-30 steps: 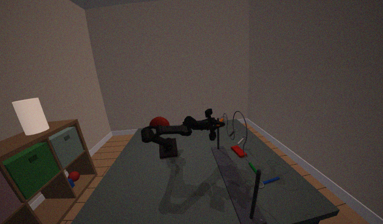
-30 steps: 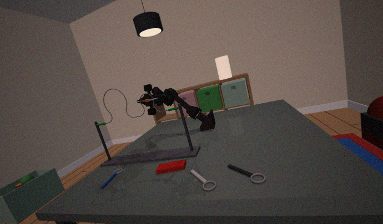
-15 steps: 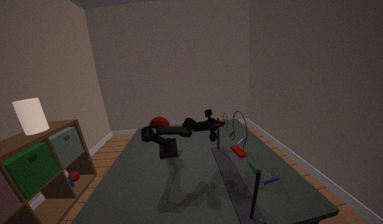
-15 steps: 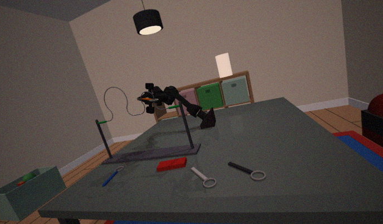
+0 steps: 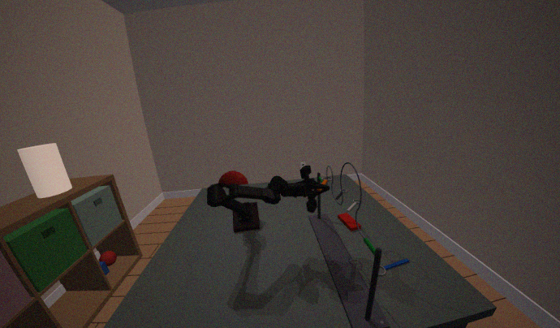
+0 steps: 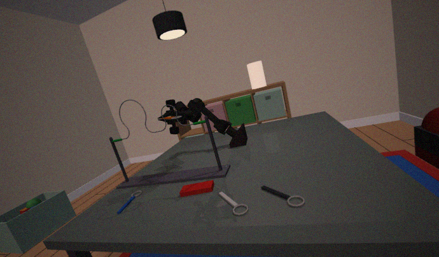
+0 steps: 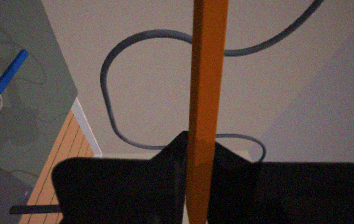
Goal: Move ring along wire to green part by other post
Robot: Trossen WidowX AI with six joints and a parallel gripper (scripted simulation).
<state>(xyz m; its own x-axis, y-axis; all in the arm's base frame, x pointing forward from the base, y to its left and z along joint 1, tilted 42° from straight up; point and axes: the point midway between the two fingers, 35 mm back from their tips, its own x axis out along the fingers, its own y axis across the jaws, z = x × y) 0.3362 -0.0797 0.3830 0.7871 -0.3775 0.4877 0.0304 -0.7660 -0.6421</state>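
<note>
On the table (image 6: pixel 326 153) a base plate (image 6: pixel 170 176) carries two posts (image 6: pixel 213 145), with the wire (image 6: pixel 131 105) looping between them. The arm (image 6: pixel 214 119) reaches over the far post, its tool (image 6: pixel 168 118) clamping the handle (image 7: pixel 205 100) above the wire. Before the plate lie a block (image 6: pixel 196 187) and three spare rings (image 6: pixel 233 204).
</note>
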